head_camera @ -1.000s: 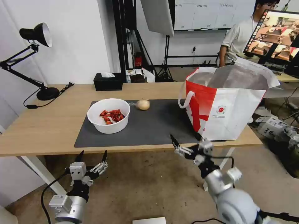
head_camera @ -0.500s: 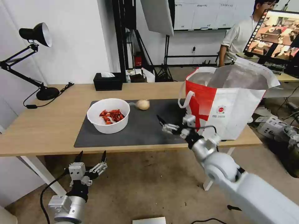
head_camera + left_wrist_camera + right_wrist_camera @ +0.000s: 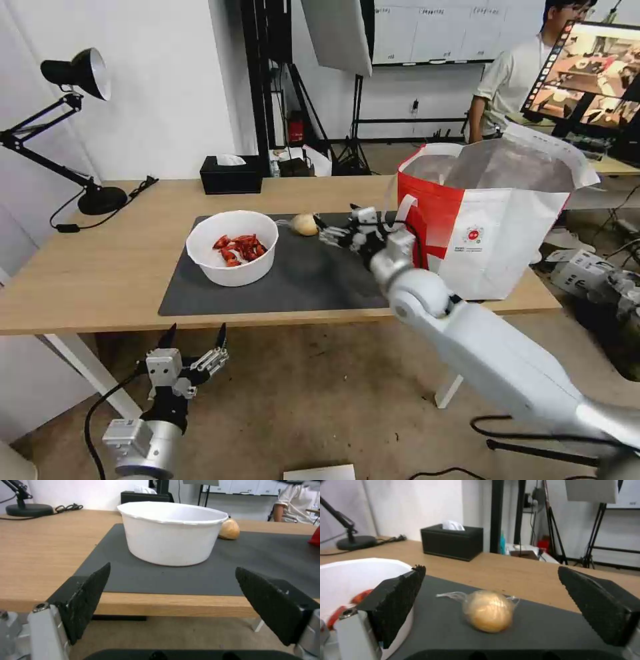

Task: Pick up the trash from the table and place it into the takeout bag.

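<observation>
**R arm stretched over mat, jaws wide, lump just ahead**

Table [image 3: 100, 267]: long light-wood top w/ dark grey mat [image 3: 300, 280] in the middle. Takeout bag [image 3: 493, 220] stands upright on the table's right end, mouth open, foil lining visible, corner on the mat.

R arm: extended fwd from lower right, diagonal over the table edge, wrist near the bag's red side. Right gripper [image 3: 325, 230] well above the mat, pointing at the beige wrapped lump [image 3: 305, 225], jaws spread wide, holding nothing. Wrist view: lump [image 3: 488, 611] sits on the mat between the two pads [image 3: 398, 600], not touching either.

L arm: parked in front of the table front edge, left gripper [image 3: 197, 337] pointing level fwd, jaws apart, empty.

White bowl [image 3: 232, 248] w/ red shellfish scraps on mat's left part, lump just beside it. Black tissue box [image 3: 231, 175] at the far table edge.
</observation>
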Robot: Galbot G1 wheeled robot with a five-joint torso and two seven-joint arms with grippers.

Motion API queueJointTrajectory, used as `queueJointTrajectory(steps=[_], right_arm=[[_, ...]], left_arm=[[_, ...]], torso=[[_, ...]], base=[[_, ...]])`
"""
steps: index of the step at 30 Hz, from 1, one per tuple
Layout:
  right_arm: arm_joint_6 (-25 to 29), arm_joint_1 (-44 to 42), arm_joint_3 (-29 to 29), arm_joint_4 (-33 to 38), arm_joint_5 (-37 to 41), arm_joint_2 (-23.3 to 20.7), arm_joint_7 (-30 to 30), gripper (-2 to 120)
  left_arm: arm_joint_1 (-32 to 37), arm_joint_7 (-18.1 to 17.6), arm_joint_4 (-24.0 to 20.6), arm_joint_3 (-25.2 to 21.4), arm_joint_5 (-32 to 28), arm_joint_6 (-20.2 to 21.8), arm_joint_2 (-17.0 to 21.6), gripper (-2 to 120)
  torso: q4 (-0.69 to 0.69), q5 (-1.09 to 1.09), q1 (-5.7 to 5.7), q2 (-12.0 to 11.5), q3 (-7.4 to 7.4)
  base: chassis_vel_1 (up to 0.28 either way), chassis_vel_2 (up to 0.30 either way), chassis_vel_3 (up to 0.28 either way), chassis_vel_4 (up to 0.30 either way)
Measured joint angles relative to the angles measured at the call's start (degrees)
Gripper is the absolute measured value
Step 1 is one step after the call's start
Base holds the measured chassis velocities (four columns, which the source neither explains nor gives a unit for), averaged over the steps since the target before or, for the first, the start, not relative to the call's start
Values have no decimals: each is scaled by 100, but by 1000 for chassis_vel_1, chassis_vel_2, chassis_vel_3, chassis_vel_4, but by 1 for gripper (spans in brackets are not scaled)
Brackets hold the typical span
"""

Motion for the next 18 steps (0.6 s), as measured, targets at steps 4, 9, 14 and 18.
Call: queueJointTrajectory(steps=[4,9,14,18], right_arm=[[-115,202,-83,-458,57,251,9,100],[-340,343,-147,-978,121,557,9,100],[-375,502,-214,-1479,119,797,1,100],[-375,616,-248,-1790,111,959,-36,100]], left_arm=[[6,0,-1,-9,-2,0,0,100],[-6,1,-1,0,-1,-2,0,100],[-11,1,10,2,-2,-3,11,100],[-11,1,18,10,-1,-5,12,100]], torso=[[-1,-1,0,0,0],[-1,0,0,1,0],[-1,-1,0,0,0],[-1,-1,0,1,0]], base=[[0,0,0,0],[0,0,0,0],[0,0,0,0],[0,0,0,0]])
